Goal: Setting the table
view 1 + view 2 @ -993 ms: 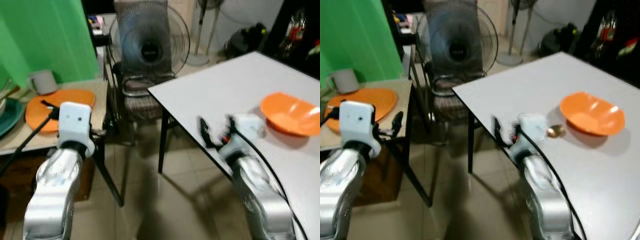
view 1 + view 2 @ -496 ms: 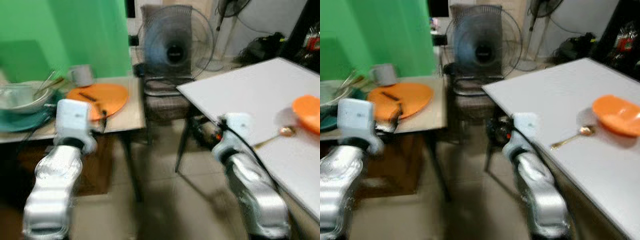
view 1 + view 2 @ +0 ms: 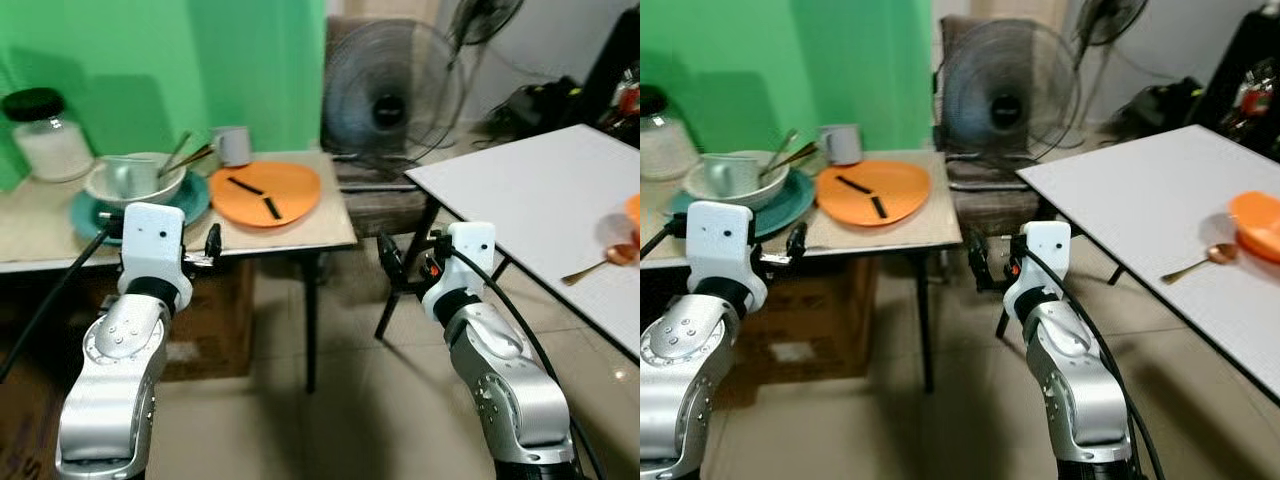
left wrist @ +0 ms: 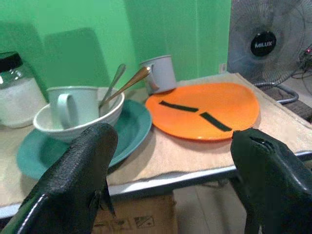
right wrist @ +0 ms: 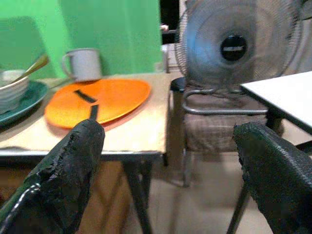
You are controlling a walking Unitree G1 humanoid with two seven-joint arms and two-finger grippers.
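An orange plate (image 3: 267, 192) with two dark strips on it lies on the low side table (image 3: 300, 236) ahead of me. Beside it a teal plate (image 4: 131, 127) carries a white bowl (image 4: 109, 111) that holds a pale cup (image 4: 73, 105) and spoons. A grey mug (image 4: 160, 74) stands behind them. My left gripper (image 3: 212, 241) hovers open at the table's front edge, nothing between its fingers (image 4: 73, 180). My right gripper (image 3: 388, 262) is open too, in the gap between the side table and the white table (image 3: 530, 195). A gold spoon (image 3: 595, 268) and an orange bowl (image 3: 1258, 220) lie on that white table.
A glass jar (image 3: 42, 135) with a black lid stands at the side table's far left. A large floor fan (image 3: 390, 95) and a chair (image 3: 385, 200) stand behind the gap. A cardboard box (image 3: 215, 320) sits under the side table. Tiled floor lies below my arms.
The camera has swung left: the side table with its dishes has come to the middle and the white table has slid to the right edge. Both arms have moved a little.
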